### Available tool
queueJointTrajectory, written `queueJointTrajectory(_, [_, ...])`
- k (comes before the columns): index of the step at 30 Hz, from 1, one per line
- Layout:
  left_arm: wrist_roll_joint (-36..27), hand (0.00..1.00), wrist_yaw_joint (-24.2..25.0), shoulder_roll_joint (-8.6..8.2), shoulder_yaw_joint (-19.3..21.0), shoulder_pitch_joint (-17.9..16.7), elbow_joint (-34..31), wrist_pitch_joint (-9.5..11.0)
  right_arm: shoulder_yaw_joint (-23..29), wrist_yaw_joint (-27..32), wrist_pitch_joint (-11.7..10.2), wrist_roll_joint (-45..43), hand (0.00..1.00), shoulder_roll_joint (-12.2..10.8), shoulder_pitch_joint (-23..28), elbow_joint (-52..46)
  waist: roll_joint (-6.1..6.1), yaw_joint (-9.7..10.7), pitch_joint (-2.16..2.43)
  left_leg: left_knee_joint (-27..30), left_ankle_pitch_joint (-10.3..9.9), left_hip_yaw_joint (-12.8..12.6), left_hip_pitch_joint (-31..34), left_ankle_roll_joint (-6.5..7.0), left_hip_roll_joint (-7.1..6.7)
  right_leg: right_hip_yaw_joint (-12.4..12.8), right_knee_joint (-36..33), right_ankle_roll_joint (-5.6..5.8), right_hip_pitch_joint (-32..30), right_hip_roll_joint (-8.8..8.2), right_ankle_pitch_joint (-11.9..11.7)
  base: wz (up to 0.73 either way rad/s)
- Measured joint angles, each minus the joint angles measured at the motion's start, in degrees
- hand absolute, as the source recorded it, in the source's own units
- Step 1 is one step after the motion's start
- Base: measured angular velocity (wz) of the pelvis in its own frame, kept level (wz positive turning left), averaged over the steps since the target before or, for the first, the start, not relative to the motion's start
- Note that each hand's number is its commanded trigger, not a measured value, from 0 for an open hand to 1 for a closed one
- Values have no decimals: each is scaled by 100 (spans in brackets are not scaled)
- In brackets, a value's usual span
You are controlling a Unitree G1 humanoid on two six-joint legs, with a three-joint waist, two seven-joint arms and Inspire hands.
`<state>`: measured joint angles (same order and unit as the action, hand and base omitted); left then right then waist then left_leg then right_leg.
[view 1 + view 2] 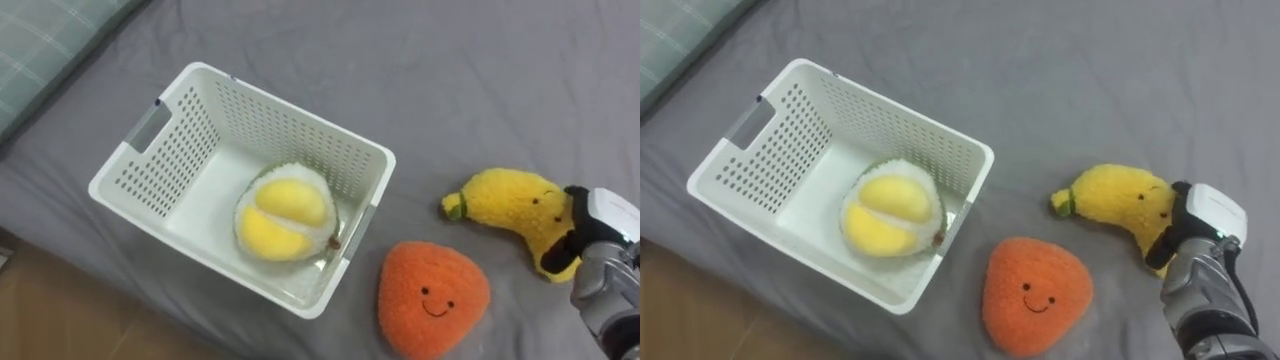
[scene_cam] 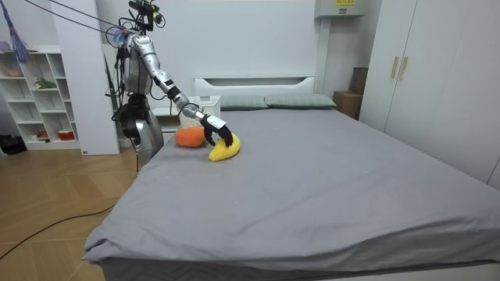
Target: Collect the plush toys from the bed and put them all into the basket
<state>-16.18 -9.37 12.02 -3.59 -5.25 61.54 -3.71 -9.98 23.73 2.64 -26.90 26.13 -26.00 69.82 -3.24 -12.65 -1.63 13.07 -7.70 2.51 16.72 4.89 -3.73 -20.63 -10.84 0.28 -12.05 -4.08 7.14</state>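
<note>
right hand [image 1: 1198, 238] curled round fuzzy plush banana [image 1: 1115, 203] | rounded orange plush [image 1: 1035, 295] | perforated plastic basket [image 1: 890, 130]

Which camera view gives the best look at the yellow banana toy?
The right eye view: the banana toy lies whole and close, with the right hand curled round its lower end. The left eye view shows much the same, nearer the edge. The room view shows it distant, partly under the hand.

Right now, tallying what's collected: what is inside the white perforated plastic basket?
One round yellow plush toy with a pale green rim lies in the basket, by its near wall; the floor under it is covered. Outside, the right hand is closing on a yellow plush banana.
</note>
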Motion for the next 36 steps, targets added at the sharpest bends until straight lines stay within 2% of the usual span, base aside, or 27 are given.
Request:
queueJointTrajectory(3, [-1,0,3,5,-12,-2,-77,-1,-5,52,3,209,100,111,-14,52,-1,-27,1,-6,25,80,38,-18,-1,-31,3,-9,-12,10,-3,14])
queueJointTrajectory(6, [-6,0,5,5,-74,-2,-121,-1,-5,27,54,222,100,113,-29,144,0,-35,2,8,37,141,72,-26,-6,-155,4,-10,-12,2,-2,13])
queueJointTrajectory(19, [-136,0,257,12,-87,-4,-222,15,13,-184,40,301,100,114,-41,206,2,-1,3,24,38,170,100,-25,-17,-219,4,-11,-10,-38,0,1])
queueJointTrajectory(26, [-227,0,395,15,-85,5,-251,50,214,-99,-23,475,100,114,-50,411,14,3,10,73,47,242,259,-35,-25,-167,17,-22,-117,12,-7,5])
queueJointTrajectory(28, [-221,0,377,14,-85,-1,-235,48,239,-69,-22,523,100,115,-49,436,37,-3,25,73,47,246,248,-35,-26,-163,17,-22,-106,13,-7,0])
queueJointTrajectory(31, [-224,0,376,15,-85,0,-225,52,240,-47,-74,523,100,138,-53,420,74,35,50,66,53,252,248,-29,-34,-156,15,-22,-103,5,-7,0])
queueJointTrajectory(34, [-224,0,376,26,-79,-4,-243,77,273,-51,-159,596,100,143,-47,290,79,150,52,60,59,244,180,-24,-45,-86,11,-18,-48,-6,-3,-1])
queueJointTrajectory(36, [-224,0,376,36,-71,-4,-255,91,295,-54,-121,643,100,144,-27,92,73,180,51,38,59,188,82,-23,-43,-31,5,-14,17,-13,0,-12])
